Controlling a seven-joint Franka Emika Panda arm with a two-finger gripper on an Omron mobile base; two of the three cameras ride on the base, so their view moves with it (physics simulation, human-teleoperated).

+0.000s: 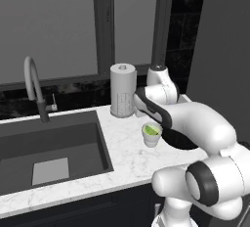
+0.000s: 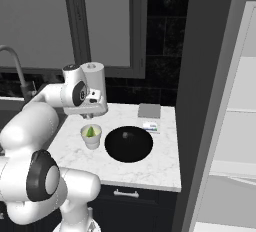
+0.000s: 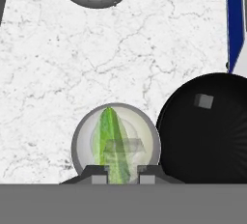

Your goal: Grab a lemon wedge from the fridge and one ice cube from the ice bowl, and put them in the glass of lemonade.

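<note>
The glass of lemonade (image 3: 82, 141), a small off-white cup (image 1: 152, 135), stands on the marble counter beside the ice bowl (image 3: 202, 141). The lime-green lemon wedge (image 3: 110, 136) lies inside the cup (image 2: 91, 137), leaning against its wall. My gripper (image 3: 123, 177) hovers just above the cup's rim, its two fingers closed on a clear ice cube. In the right base view the gripper (image 2: 93, 115) hangs right over the cup. One ice cube (image 3: 203, 101) rests in the wide black ice bowl (image 2: 128, 146). The fridge (image 2: 240, 126) stands open at the right, showing pale shelves.
A tall grey perforated cylinder (image 1: 122, 90) stands behind the cup. A blue and white box (image 3: 236, 25) and a grey block (image 2: 149, 110) lie behind the bowl. A sink (image 1: 49, 147) with a curved faucet (image 1: 34, 84) is to the left.
</note>
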